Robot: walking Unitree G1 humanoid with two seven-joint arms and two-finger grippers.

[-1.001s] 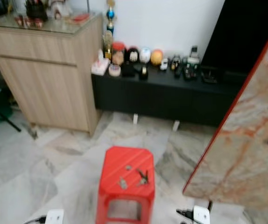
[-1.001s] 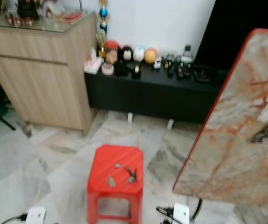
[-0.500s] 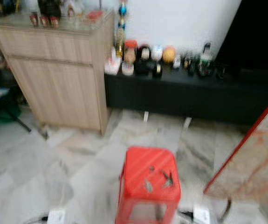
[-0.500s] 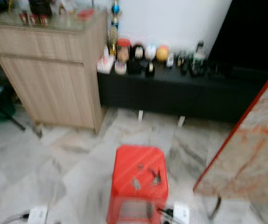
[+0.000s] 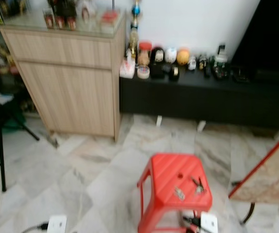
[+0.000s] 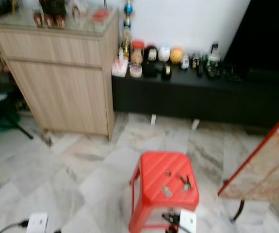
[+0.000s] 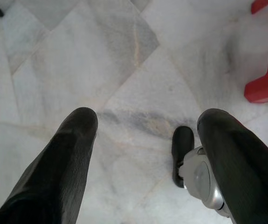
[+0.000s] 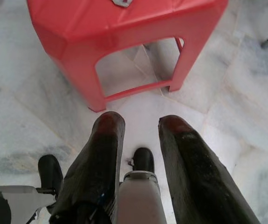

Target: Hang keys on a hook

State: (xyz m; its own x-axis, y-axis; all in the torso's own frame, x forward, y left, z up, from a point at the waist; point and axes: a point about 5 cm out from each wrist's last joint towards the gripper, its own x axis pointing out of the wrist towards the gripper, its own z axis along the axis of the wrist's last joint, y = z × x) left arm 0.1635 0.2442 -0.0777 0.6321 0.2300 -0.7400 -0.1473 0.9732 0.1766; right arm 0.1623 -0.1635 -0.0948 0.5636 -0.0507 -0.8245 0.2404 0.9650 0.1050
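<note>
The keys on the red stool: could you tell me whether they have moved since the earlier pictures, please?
No. The keys lie on the same part of the stool top, beside the small tag; the whole picture shifted because the camera moved.

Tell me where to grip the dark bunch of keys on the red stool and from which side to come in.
Come straight down from above. The keys lie flat on the red stool's top, so no side offers an edge. Pinch across the bunch where the keys seem to join, though blur hides detail. The right gripper hangs nearer the stool, low by its leg, fingers apart, so it looks the better choice.
</note>
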